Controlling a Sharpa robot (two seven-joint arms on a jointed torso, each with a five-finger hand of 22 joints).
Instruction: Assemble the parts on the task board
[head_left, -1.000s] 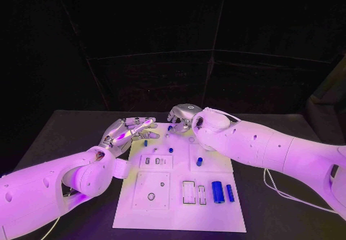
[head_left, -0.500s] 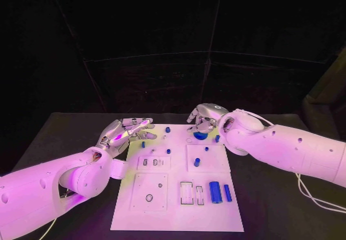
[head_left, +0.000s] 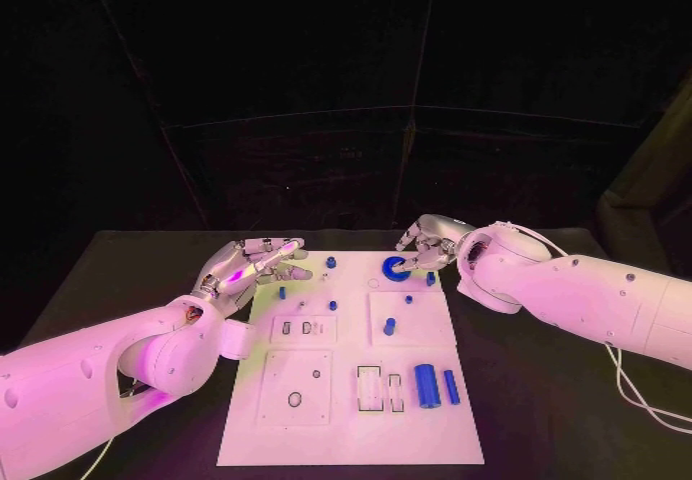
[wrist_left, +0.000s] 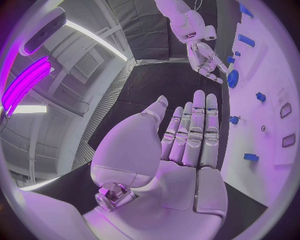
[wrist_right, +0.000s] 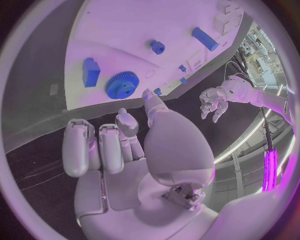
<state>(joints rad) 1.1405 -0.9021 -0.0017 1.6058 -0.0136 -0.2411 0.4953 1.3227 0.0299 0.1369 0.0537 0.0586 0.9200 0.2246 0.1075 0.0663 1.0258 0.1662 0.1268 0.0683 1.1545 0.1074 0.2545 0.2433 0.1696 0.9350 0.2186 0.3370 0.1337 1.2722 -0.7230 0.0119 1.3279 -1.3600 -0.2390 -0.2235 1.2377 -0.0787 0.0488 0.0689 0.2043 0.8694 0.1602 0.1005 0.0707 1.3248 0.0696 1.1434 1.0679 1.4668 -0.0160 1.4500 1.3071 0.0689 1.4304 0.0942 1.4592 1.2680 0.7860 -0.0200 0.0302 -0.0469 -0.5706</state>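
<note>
Blue gear (head_left: 394, 267) on task board (head_left: 351, 410), right hand (head_left: 428, 243) just beside, contact unclear

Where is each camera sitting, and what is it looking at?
Head view: sits on the robot's head, looks down at the task board; both arms show, left hand, right hand.
Left wrist view: sits behind the left hand, looks over its straight fingers toward the board and the right hand.
Right wrist view: sits behind the right hand, facing the board.
All three views share the blue gear.
</note>
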